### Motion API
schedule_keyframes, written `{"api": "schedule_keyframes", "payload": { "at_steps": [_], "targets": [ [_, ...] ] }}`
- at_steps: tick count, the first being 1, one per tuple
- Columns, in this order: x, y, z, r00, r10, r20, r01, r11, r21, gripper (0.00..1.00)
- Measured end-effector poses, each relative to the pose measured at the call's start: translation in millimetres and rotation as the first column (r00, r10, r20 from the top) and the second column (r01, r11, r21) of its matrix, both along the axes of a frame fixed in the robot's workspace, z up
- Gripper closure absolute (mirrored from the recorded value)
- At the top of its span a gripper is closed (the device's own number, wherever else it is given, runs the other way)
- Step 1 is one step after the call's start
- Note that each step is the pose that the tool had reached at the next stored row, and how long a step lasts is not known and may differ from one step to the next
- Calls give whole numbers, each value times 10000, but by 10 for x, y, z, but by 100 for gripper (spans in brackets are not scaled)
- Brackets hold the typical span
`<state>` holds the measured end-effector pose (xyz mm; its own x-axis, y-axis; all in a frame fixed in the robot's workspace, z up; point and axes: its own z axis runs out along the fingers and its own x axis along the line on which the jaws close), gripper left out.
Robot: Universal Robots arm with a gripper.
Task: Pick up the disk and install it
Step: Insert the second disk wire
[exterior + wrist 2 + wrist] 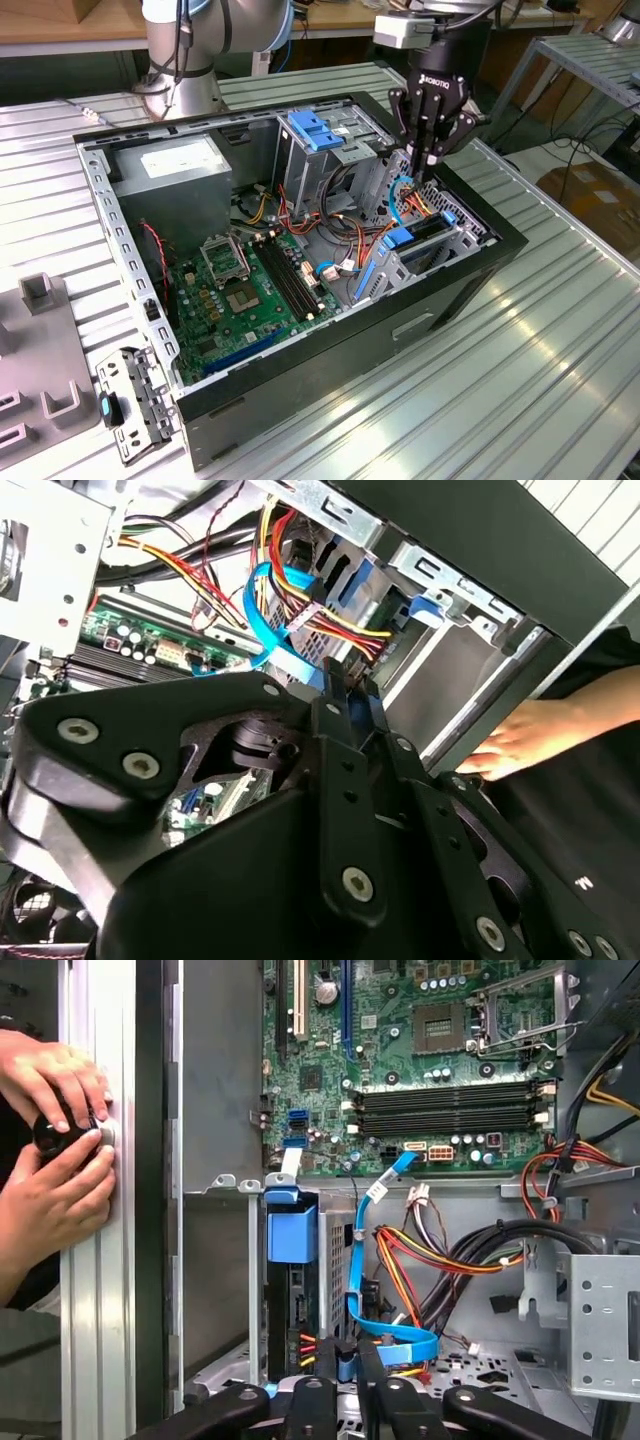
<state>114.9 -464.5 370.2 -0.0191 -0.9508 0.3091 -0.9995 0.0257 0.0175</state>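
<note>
The black two-finger gripper has its fingers drawn together on nothing of the disk.

The flat grey-metal disk with blue plastic side rails stands on edge in the metal drive cage, just below and beside the fingertips.

Judged handling: dense, rigid, shock-sensitive. Grip the rails or long edges, not the connectors.

The first wrist view shows the disk's connector edge and a person's hands at the case wall. The exterior view shows the cage's position in the case.
</note>
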Motion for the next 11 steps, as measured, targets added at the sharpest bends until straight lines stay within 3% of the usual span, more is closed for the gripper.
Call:
{"api": "schedule_keyframes", "payload": {
  "at_steps": [3, 5, 8, 11],
  "targets": [
    [0, 1, -13, 10000, 0, 0, 0, 10000, -5, 78],
    [0, 0, -16, 10000, 0, 0, 0, 10000, 7, 84],
    [-5, -27, -17, 10000, -2, 0, 2, 10000, 32, 84],
    [-21, -117, -27, 10000, 1, 8, -1, 9995, 311, 84]
  ]
}}
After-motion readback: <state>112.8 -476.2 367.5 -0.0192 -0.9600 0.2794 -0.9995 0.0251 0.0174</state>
